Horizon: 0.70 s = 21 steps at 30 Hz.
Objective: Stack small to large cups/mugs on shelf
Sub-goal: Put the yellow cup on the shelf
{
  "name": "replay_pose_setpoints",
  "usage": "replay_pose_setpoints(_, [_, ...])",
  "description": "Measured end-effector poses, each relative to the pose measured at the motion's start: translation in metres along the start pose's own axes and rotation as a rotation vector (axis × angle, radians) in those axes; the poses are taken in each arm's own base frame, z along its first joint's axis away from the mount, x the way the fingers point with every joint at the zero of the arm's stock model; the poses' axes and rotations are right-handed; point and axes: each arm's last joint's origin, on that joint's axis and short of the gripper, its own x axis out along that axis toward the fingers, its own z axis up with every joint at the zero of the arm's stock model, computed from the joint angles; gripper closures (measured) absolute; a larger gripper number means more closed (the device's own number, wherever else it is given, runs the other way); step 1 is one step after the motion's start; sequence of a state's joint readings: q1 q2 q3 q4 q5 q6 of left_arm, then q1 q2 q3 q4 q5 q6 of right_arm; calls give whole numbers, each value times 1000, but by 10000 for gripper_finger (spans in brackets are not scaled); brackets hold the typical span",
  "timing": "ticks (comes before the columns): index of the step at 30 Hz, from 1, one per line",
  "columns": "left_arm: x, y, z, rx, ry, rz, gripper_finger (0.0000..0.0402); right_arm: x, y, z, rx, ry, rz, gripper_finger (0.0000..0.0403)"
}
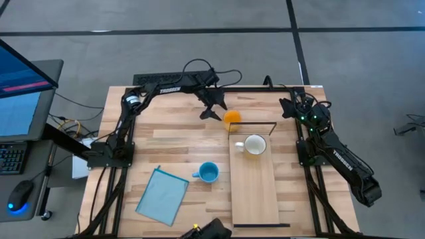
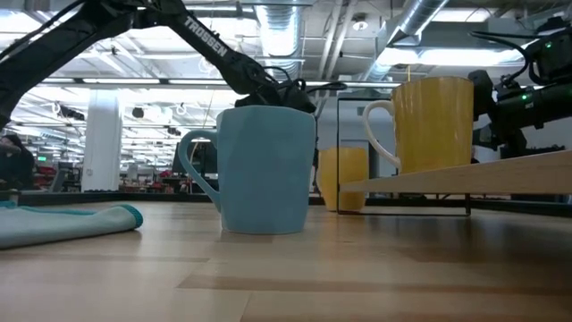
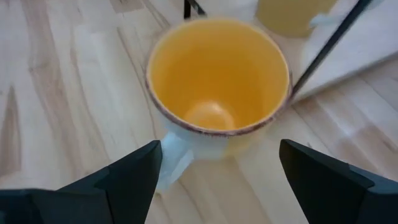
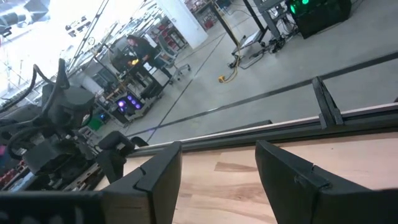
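Note:
The orange mug point(image 1: 232, 119) stands upright on the table just beyond the shelf's far end; it also shows in the left wrist view point(image 3: 219, 84) and the low view point(image 2: 343, 178). My left gripper point(image 1: 212, 111) is open just left of it and above, empty; its fingers point(image 3: 134, 174) stand apart on the handle side. The yellow mug point(image 1: 254, 145) with a white inside stands on the shelf point(image 1: 254, 189) near its far end. The light blue mug point(image 1: 208, 172) stands on the table left of the shelf. My right gripper point(image 1: 287, 106) is open and empty at the far right.
A flat light-blue cloth point(image 1: 163, 195) lies on the table at the near left. The shelf's thin dark frame point(image 1: 273, 126) rises at its far end beside the orange mug. A dark object point(image 1: 212, 229) sits at the table's near edge.

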<state>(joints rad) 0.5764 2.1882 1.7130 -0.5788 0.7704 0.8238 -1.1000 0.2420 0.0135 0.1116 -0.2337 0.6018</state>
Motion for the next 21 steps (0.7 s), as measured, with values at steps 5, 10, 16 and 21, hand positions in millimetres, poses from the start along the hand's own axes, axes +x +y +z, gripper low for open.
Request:
replay_pose_setpoints(5, [-3,-9,3,-24,48,-21,84,0,0,0,-4,0,0,177])
replay_pose_setpoints(10, [-3,-14,9,8,103,13,84,0,0,0,-7,2,-3,177])
replay_pose_setpoints(16, [0,-17,17,18,126,49,84,0,-1,0,-7,5,-5,177])
replay_pose_setpoints(21, [6,-19,23,-80,108,83,84,0,-1,0,-7,5,-5,177])
